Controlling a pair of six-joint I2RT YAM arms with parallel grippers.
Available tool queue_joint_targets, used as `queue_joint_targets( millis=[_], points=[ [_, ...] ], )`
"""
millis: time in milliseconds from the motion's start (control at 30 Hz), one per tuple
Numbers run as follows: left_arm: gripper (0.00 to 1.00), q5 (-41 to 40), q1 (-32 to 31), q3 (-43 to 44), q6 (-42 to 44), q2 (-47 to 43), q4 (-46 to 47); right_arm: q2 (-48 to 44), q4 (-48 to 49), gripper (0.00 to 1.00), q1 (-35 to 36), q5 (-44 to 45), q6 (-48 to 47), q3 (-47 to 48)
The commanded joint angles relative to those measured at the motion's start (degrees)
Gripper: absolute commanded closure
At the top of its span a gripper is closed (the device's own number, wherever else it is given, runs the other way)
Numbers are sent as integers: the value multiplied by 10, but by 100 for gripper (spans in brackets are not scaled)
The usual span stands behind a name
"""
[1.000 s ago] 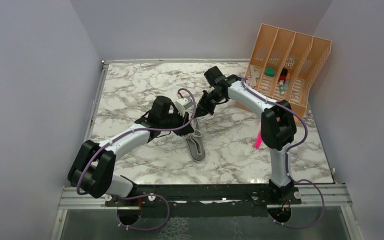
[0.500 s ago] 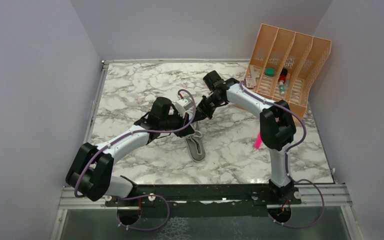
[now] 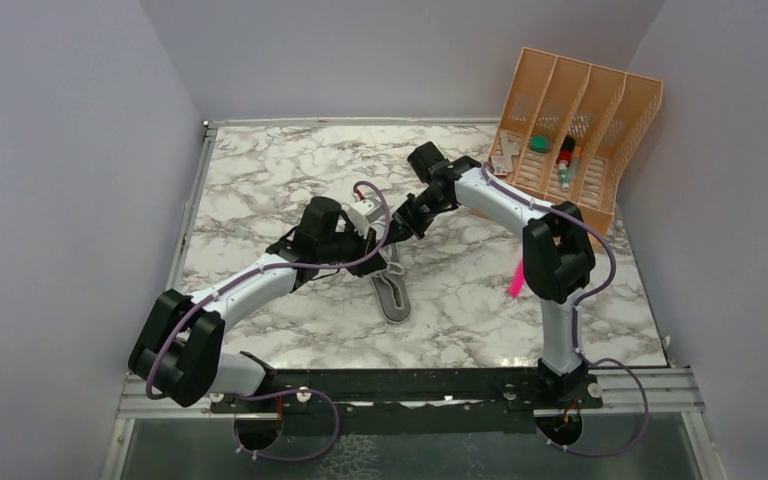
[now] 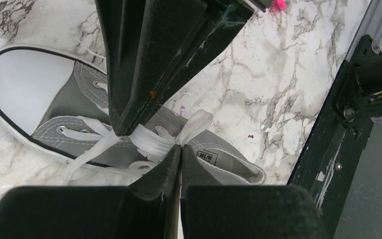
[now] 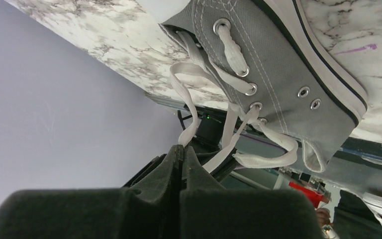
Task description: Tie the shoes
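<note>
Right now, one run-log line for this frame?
task: tie shoe | left hand: shut on lace | right hand: shut on lace | sneaker: on marble table, both hands at its laces

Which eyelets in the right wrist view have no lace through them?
The two small eyelets low on the side of the sneaker, next to the sole rim. Those along the opening all carry white lace.

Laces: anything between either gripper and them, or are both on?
Nothing visible stands in the way. The left gripper is shut on one strand of the laces, and the right gripper is shut on another. Both pinch close together over the grey sneaker.
</note>
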Motion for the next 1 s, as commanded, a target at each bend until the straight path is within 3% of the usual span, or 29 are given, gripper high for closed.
queue_joint_targets(
  millis=[0,633,867,967],
  points=[
    [97,-10,-3,-10,1,-19,9,-32,-29,99,-4,-23,30,-7],
    [97,-8,-3,-19,-2,-27,18,-8,-173,99,-12,-6,2,55],
    [97,10,-3,-19,0,-27,21,43,-140,99,-12,61,-95,120],
    [97,13,-3,-20,-2,-27,25,39,-89,99,-12,69,-125,96]
  ],
)
